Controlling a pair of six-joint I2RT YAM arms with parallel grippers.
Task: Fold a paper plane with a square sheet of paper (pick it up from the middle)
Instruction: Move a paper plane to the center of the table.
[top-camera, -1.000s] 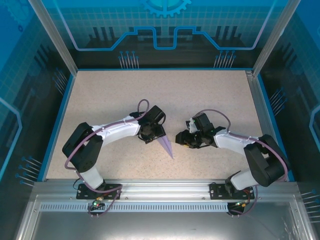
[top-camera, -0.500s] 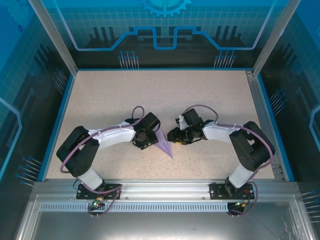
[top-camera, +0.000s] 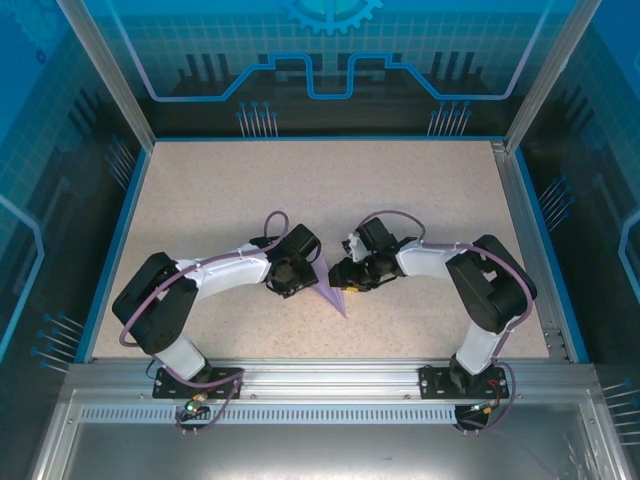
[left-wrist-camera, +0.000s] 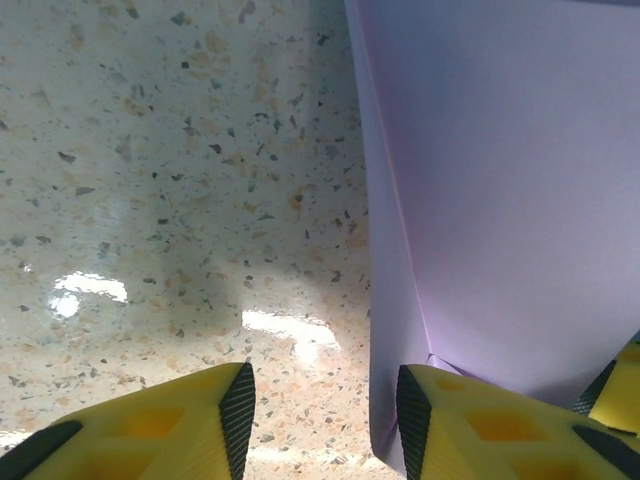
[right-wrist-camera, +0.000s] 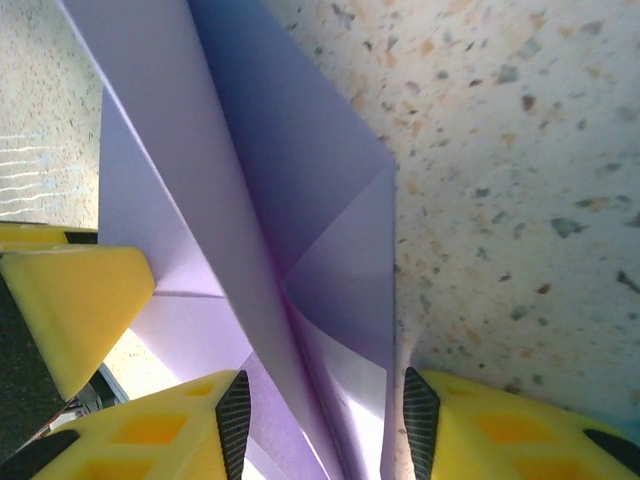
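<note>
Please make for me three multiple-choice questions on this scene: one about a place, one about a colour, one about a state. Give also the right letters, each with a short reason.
1. Where does the folded paper lie?
A. On the table, between the left fingers and the right fingers.
B. In the far right corner.
C. In the far left corner.

2. What colour are these fingers?
A. Red.
B. Blue.
C. Yellow.

3. In what state is the paper?
A. Flat and unfolded.
B. Creased to a point.
C. Crumpled into a ball.

Answers:
1 A: the top view shows it on the speckled surface where both arms meet.
2 C: both wrist views show yellow.
3 B: the right wrist view shows creases and the top view shows a pointed tip.
</note>
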